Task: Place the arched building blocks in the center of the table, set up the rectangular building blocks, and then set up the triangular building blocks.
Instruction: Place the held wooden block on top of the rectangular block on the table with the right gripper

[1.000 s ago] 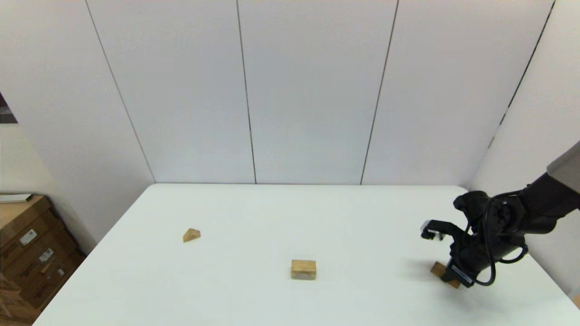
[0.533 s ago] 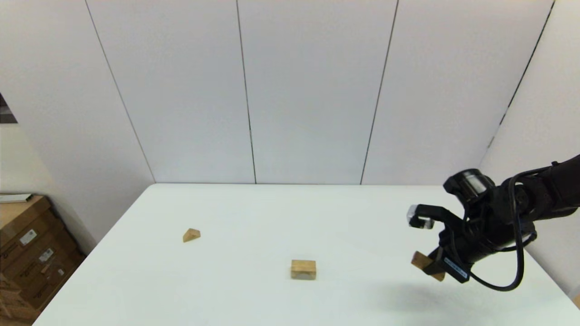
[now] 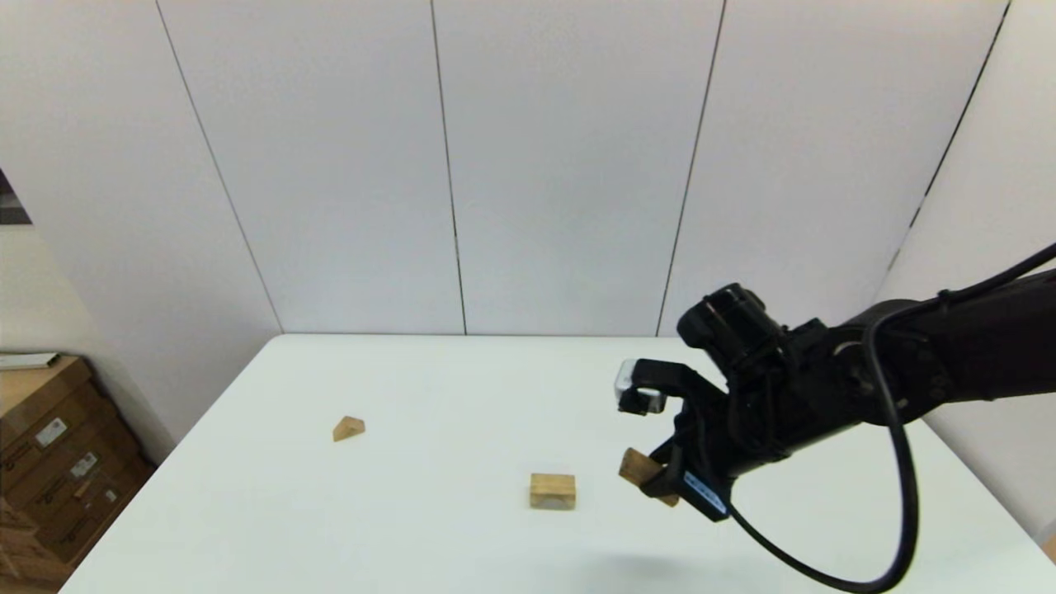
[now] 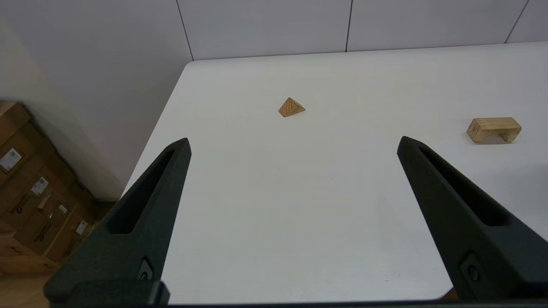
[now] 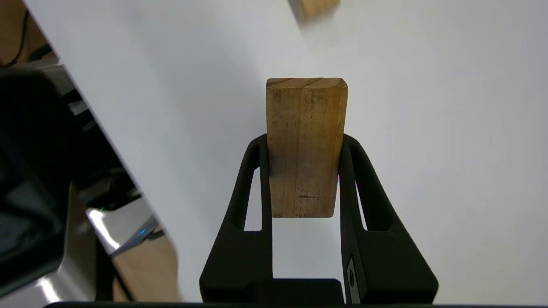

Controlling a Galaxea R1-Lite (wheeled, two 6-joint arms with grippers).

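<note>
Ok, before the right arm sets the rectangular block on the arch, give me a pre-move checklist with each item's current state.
1. Grip: right gripper shut on the rectangular block, both fingers against its sides: ok.
2. Block clear of the table, carried in the air: ok.
3. Arched block near table centre, legs down: ok.
4. Rectangular block over the arched block: not ok, it hangs to the arch's right.
5. Block level for placing: not ok, tilted in the head view.
6. Left gripper open, away from the arch; triangular block untouched: ok.
</note>
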